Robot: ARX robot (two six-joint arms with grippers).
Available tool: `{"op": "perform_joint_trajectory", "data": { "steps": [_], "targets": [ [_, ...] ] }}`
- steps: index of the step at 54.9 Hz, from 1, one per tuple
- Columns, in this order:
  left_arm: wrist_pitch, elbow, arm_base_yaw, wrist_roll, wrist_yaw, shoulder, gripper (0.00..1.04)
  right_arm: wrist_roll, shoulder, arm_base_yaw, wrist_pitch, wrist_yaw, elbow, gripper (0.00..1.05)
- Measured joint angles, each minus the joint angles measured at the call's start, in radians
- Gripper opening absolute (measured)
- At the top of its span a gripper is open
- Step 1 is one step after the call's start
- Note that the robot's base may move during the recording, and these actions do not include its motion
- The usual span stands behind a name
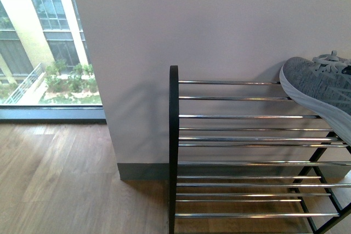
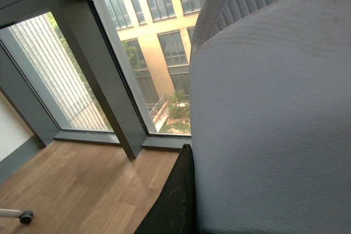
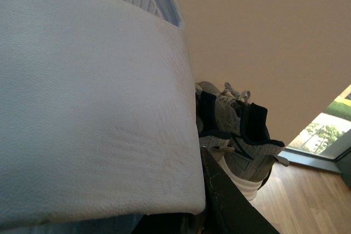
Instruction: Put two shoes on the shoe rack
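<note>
Jaws of both arms are mostly hidden behind what fills each wrist view, but both are clamped shut. On the left arm, a pale blue slide [image 2: 269,124] covers most of the wrist picture, its ribbed sole edge showing at one end and a dark finger [image 2: 173,201] lying against its strap, which suggests it is carried. On the right arm, a second light-blue slide [image 3: 93,108] likewise fills the view, with a dark finger [image 3: 230,201] at its edge; beyond it stand the grey knit sneakers [image 3: 241,135], heels and navy linings toward this camera, close to the wall. From the front, the shoe rack [image 1: 174,152] stands against the white wall, its four tiers of chrome bars running left to right, and one grey sneaker [image 1: 321,89] rests on the top tier at the right, toe pointing toward the wall and a little left, long axis angled across the bars. Neither slide shows in the front view. For the step in hand, I judge each slide should come down level on a free stretch of bars left of the sneaker, its length spanning at least two bars so it cannot drop between them, and be let go only once seated.
</note>
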Motion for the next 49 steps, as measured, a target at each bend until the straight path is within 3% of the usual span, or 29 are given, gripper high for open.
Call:
{"op": "perform_joint_trajectory", "data": {
  "steps": [45,49],
  "targets": [
    [0.000,0.000,0.000,0.000,0.000,0.000,0.02,0.000,-0.001,0.000,0.000,0.001,-0.001,0.01],
    [0.000,0.000,0.000,0.000,0.000,0.000,0.02,0.058,0.040,-0.043,-0.071,-0.144,0.030,0.01]
  ]
}}
